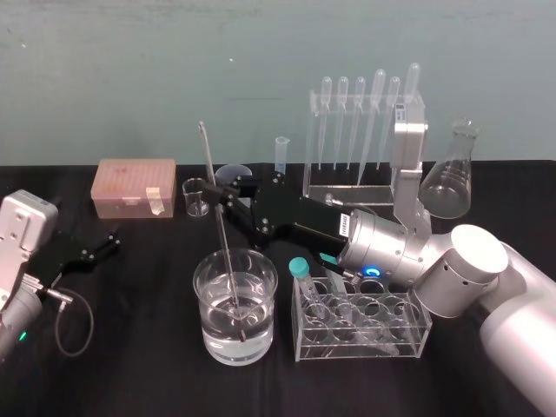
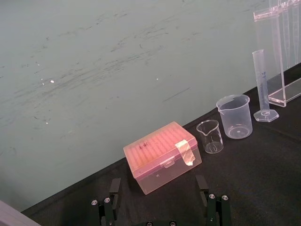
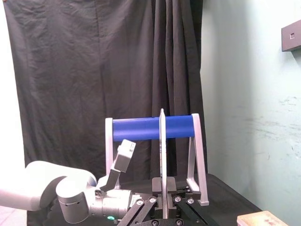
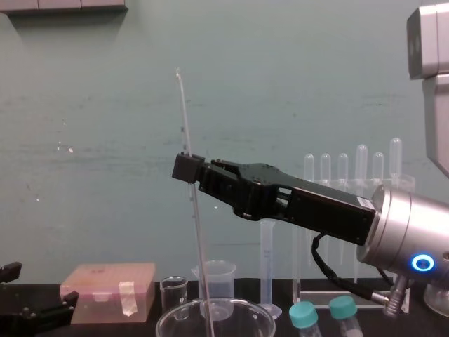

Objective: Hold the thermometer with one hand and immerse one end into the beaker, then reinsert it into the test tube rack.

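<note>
My right gripper (image 1: 221, 196) is shut on the thermometer (image 1: 208, 161), a long thin glass rod, about a third of the way down from its top. The rod stands nearly upright, slightly tilted. Its lower end dips into the water in the wide glass beaker (image 1: 261, 314) at the table's front centre. In the chest view the gripper (image 4: 189, 168) grips the thermometer (image 4: 184, 112) well above the beaker (image 4: 217, 310). The test tube rack (image 1: 343, 191), a tall clear frame holding several pipettes, stands at the back right. My left gripper (image 1: 102, 243) rests open at the far left, holding nothing.
A pink tip box (image 1: 135, 187) and a tiny glass beaker (image 1: 195, 196) sit at the back left. A graduated cylinder (image 1: 281, 156) rises behind my right gripper. An Erlenmeyer flask (image 1: 452, 178) stands far right. A low clear tube holder (image 1: 360, 328) with a teal-capped tube sits beside the beaker.
</note>
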Robot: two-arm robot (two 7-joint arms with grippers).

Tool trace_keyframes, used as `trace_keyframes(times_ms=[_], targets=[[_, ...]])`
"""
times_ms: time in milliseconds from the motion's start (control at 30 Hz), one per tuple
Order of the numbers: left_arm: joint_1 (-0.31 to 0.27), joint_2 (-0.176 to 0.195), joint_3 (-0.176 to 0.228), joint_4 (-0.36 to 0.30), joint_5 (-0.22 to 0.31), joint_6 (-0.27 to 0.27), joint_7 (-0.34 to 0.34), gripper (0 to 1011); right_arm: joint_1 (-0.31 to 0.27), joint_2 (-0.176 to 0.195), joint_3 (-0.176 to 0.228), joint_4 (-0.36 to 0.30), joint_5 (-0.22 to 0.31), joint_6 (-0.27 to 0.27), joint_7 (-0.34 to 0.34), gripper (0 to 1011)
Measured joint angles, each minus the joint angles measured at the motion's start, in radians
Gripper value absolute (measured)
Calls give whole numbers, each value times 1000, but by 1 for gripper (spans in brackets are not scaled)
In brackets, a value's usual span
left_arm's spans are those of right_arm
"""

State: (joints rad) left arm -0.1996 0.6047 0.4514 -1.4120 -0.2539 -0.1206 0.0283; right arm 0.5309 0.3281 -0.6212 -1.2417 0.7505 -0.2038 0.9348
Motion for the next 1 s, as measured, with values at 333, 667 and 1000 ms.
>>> trace_keyframes(times_ms=[333, 667, 1000], targets=[[0, 0, 0, 0, 0, 0, 0, 1008, 0, 0, -1, 1, -1, 1, -1, 55], [0, 0, 0, 0, 0, 0, 0, 1008, 3, -1, -3, 7, -1, 4, -2, 55], [0, 0, 0, 0, 0, 0, 0, 1008, 4, -1, -4, 6, 0, 8, -1, 55]])
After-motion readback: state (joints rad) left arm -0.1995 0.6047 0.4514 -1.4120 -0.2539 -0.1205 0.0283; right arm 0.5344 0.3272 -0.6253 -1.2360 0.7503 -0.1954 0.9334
